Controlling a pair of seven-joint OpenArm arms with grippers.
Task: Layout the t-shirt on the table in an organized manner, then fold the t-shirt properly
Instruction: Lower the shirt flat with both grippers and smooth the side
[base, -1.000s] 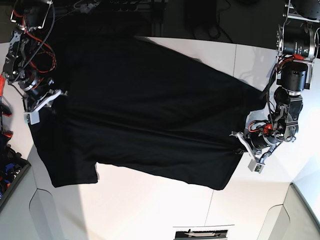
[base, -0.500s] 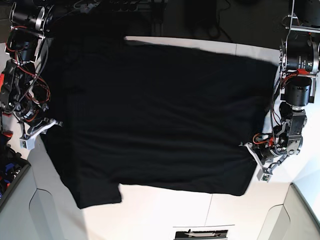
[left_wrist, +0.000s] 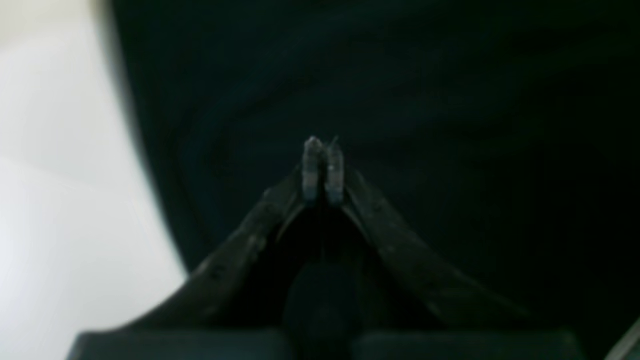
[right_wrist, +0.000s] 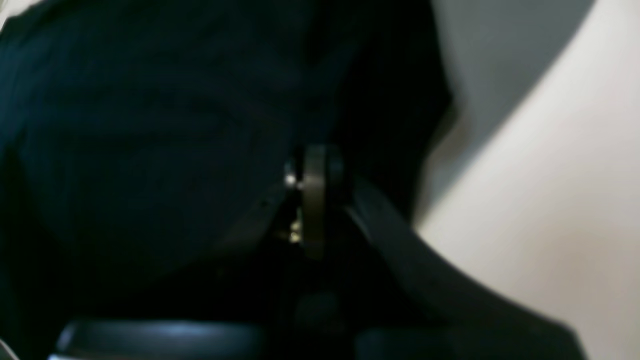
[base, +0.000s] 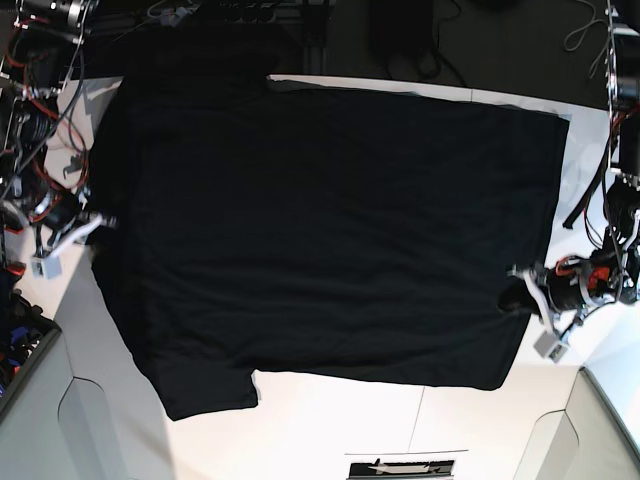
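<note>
The black t-shirt (base: 330, 230) lies spread wide over the white table (base: 350, 425), pulled taut between my two grippers, with a sleeve (base: 205, 390) at the lower left. Only plain black cloth shows; the print is hidden. My left gripper (base: 527, 296) is shut on the shirt's right edge; in the left wrist view its fingertips (left_wrist: 314, 167) pinch black cloth (left_wrist: 450, 100). My right gripper (base: 97, 224) is shut on the shirt's left edge; in the right wrist view its fingertips (right_wrist: 314, 190) are closed in dark cloth (right_wrist: 150, 125).
A dark bin (base: 22, 362) sits at the lower left corner. A small black-and-white item (base: 400, 467) lies at the bottom edge. Dark frame and cables (base: 250, 15) run along the top. A thin seam (base: 420, 415) crosses the table. White tabletop shows beside each gripper (left_wrist: 60, 150) (right_wrist: 550, 175).
Both grippers have moved outward, away from each other, still holding the shirt. The cloth has been drawn wider and flatter, and its wrinkles and slanted edges have straightened.
</note>
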